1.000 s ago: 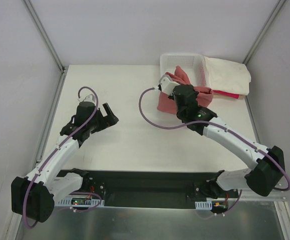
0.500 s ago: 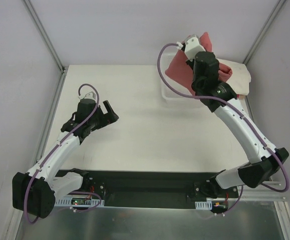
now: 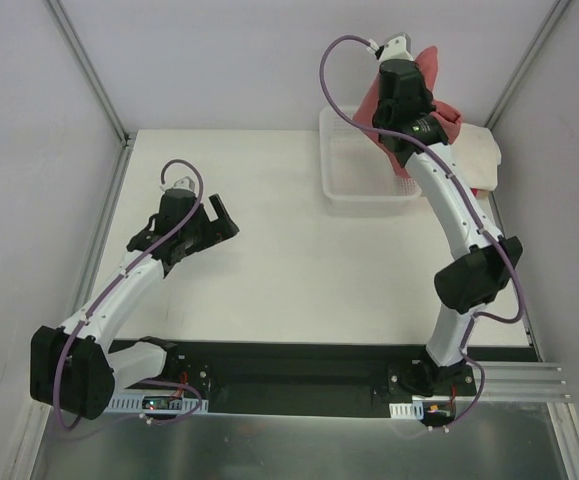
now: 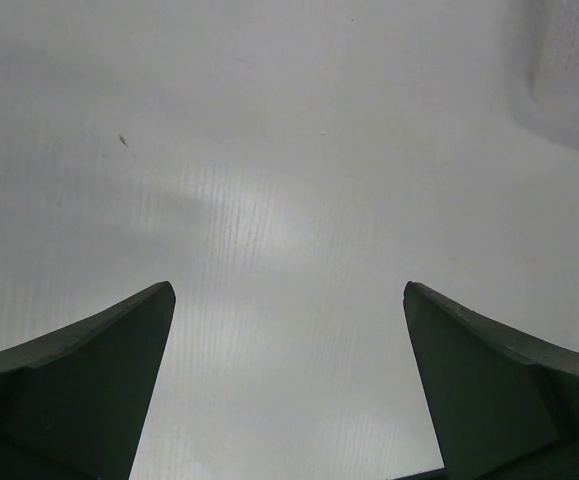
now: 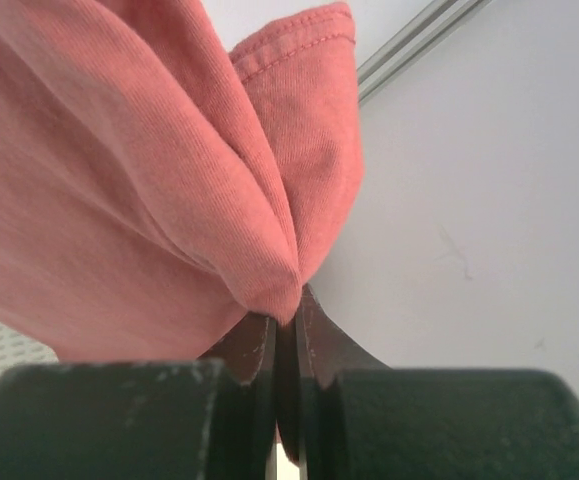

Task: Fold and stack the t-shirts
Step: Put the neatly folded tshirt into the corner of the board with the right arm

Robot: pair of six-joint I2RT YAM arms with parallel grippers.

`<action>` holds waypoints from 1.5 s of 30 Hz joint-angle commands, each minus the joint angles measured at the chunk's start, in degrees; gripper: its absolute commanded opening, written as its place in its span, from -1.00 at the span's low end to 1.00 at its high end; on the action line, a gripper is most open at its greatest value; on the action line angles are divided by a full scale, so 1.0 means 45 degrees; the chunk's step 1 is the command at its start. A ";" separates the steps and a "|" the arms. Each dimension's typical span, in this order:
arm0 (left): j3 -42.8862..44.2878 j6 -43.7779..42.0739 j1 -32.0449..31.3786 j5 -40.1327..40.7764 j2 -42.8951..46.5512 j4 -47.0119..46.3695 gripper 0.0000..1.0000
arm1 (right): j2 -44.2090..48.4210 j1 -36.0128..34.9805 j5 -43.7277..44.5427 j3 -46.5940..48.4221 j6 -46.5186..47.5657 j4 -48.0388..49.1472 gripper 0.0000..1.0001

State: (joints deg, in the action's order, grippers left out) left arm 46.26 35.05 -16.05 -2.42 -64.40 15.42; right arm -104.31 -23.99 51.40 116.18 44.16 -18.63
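Right claw (image 5: 287, 330) pinched tight on a bunched fold of the salmon-red t-shirt (image 5: 139, 200), held high over the far right corner of the basket (image 3: 341, 190); stitched hem edge uppermost; cream-white t-shirt (image 3: 481, 150) lies just right of the basket; left claw (image 4: 289, 300) spread wide, gripping nothing, above the tabletop (image 4: 269, 150), well left of the basket.

Plain salmon-red t-shirt (image 5: 139, 190), cream-white t-shirt (image 3: 481, 150), white lattice basket (image 3: 357, 192), white table (image 3: 269, 280)

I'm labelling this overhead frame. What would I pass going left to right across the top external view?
left gripper → white basket → salmon-red t-shirt → cream-white t-shirt
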 commanded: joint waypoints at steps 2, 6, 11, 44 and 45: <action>0.0579 -0.0269 0.0032 0.0341 -0.0394 -0.0106 0.98 | -0.0958 0.0564 0.0317 0.2032 -0.1356 -0.0253 -0.99; 0.0657 -0.0288 0.0032 0.0341 -0.0668 -0.0087 0.99 | -0.1896 0.0916 0.0239 0.2657 -0.1863 -0.0331 -0.99; 0.0716 -0.0308 0.0052 0.0400 -0.1020 -0.0028 0.99 | -0.2659 0.1736 -0.0405 0.2913 -0.3228 -0.0566 -0.99; 0.1673 -0.0113 0.0071 0.0732 -0.2817 0.0831 0.99 | -0.5061 0.6091 -0.3100 0.3538 -0.6747 -0.0019 -0.99; 0.1750 -0.0093 0.0071 0.0713 -0.2856 0.0831 0.99 | -0.5158 0.6170 -0.3140 0.3538 -0.6902 -0.0039 -0.99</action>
State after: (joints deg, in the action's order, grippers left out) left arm 51.27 34.92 -16.03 -0.91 -76.40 18.39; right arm -127.72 1.30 37.36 128.95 15.62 -23.03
